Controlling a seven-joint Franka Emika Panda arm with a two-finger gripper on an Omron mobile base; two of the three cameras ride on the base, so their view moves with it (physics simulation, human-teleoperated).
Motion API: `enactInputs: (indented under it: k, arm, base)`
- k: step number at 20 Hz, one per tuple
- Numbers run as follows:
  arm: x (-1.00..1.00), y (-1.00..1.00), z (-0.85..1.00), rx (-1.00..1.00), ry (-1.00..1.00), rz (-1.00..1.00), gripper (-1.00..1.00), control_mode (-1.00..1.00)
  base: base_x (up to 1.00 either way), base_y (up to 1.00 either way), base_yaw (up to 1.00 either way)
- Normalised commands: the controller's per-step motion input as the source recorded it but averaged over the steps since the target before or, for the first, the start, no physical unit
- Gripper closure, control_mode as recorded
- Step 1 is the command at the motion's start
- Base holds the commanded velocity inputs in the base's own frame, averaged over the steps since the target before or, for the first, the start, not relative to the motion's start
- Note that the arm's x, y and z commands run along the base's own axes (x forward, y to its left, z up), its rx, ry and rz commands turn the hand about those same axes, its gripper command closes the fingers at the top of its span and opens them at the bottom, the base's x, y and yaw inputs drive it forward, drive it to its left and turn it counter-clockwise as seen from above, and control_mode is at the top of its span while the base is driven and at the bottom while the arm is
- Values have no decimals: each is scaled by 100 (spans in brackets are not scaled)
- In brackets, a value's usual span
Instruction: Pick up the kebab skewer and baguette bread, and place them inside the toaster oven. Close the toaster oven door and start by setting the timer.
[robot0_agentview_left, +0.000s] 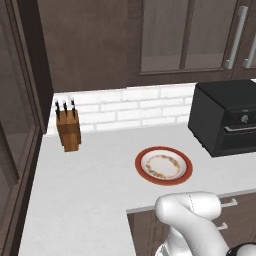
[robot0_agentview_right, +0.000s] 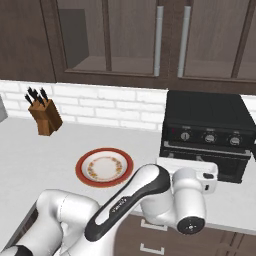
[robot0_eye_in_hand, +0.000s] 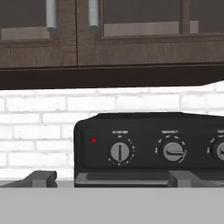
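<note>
Your pincer (robot0_eye_in_hand: 111, 179) is spread wide with nothing in it, squared up to the toaster oven (robot0_agentview_right: 207, 135) at the desk's back edge, probably so the timer (robot0_eye_in_hand: 119, 152) sits dead ahead.

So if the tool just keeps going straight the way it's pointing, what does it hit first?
Most likely the toaster oven: the open tool faces its control strip, roughly in line with the left dial and above the door handle. Depth is unclear, but nothing stands between.

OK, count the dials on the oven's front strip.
3, in a row on the oven: left dial, middle dial, right dial. None looks hidden.
</note>
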Motion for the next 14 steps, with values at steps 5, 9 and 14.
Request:
enactInputs:
  k: [5, 9, 14]
  arm:
    - [12, 17, 0, 0, -3, 0, -100, -100]
    - [26, 13, 0, 0, -5, 0, -100, -100]
    - [16, 1, 0, 0, -6, 0, -100, -100]
  base:
    - [0, 0, 0]
    - [0, 0, 0]
    - [0, 0, 0]
